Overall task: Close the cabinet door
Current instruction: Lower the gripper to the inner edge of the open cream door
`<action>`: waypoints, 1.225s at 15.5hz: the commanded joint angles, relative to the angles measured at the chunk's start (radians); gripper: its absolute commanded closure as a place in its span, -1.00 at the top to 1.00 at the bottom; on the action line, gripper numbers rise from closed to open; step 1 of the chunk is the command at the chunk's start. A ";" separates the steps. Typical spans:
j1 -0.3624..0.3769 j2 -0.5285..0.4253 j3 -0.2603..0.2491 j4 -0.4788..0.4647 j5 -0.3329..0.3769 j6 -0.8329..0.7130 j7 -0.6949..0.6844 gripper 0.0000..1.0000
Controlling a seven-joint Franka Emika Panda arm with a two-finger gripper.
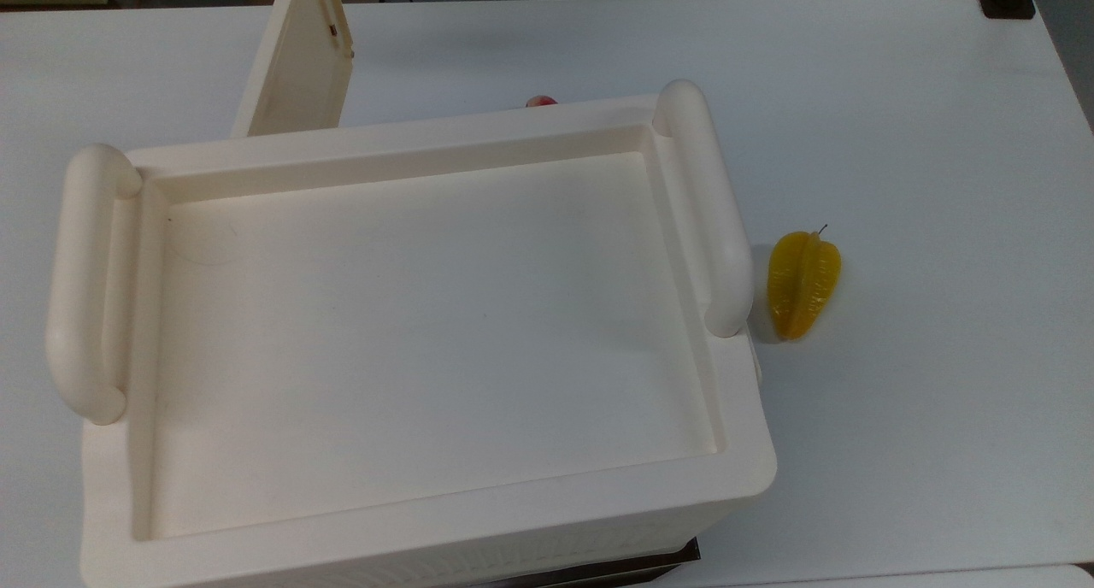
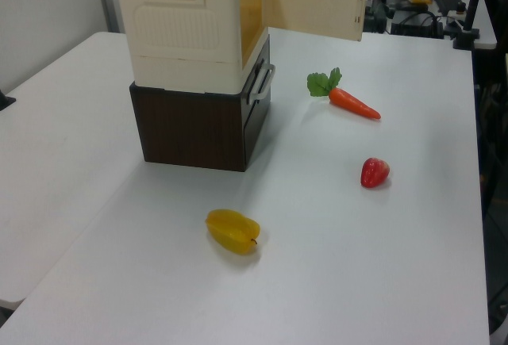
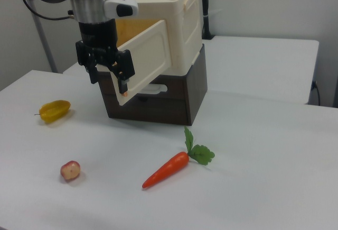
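Note:
The cream cabinet [image 1: 427,139] [image 2: 182,28] [image 3: 187,24] stands on a dark brown box [image 2: 198,127] [image 3: 169,106]. Its cabinet door [image 1: 299,67] [image 2: 313,0] [image 3: 150,55] is swung wide open, so the orange-lit inside shows in the left and right views. In the right view my gripper [image 3: 109,82] hangs at the door's free edge, pointing down, fingers spread open. One fingertip [image 3: 124,84] overlaps the door's end; I cannot tell whether it touches.
On the white table lie a yellow starfruit [image 1: 803,285] [image 2: 232,231] [image 3: 54,110], a carrot [image 2: 353,101] [image 3: 166,169] and a small red fruit [image 1: 540,102] [image 2: 375,172] [image 3: 70,170]. The carrot lies in front of the open door.

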 commanded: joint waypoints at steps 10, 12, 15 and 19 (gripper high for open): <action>0.005 -0.018 0.003 -0.004 -0.005 -0.093 0.004 1.00; 0.005 -0.018 0.003 -0.002 -0.004 -0.099 0.004 1.00; 0.007 -0.018 0.001 -0.002 -0.004 -0.102 0.003 1.00; 0.011 -0.020 0.001 -0.004 -0.014 -0.131 -0.063 0.28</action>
